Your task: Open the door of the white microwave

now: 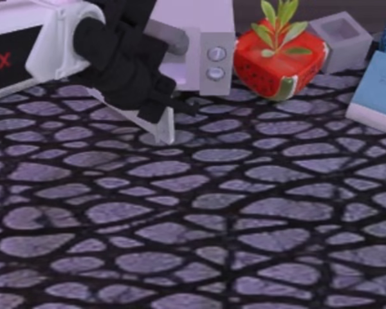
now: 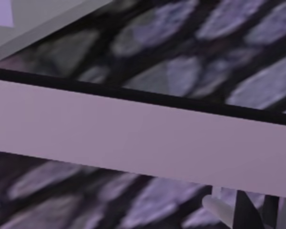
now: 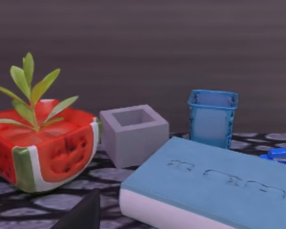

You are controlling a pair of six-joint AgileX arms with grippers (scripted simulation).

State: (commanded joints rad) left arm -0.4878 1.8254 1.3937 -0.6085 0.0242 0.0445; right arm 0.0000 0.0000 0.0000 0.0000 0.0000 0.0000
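Swinging the door (image 1: 156, 121) is judged the step in hand: the white microwave (image 1: 206, 38) stands at the table's far edge, and its door projects from the front toward the near side, edge-on from above and partly open. The left arm covers the oven's left front; the left gripper (image 1: 157, 96) sits at the door's outer edge, apparently hooked on it, finger spacing not discernible. The next move calls for widening the arc about the hinge. Open table (image 1: 244, 225) lies forward of the microwave; the watermelon planter (image 1: 280, 61) stands just beside its right. The right gripper is out of the top view.
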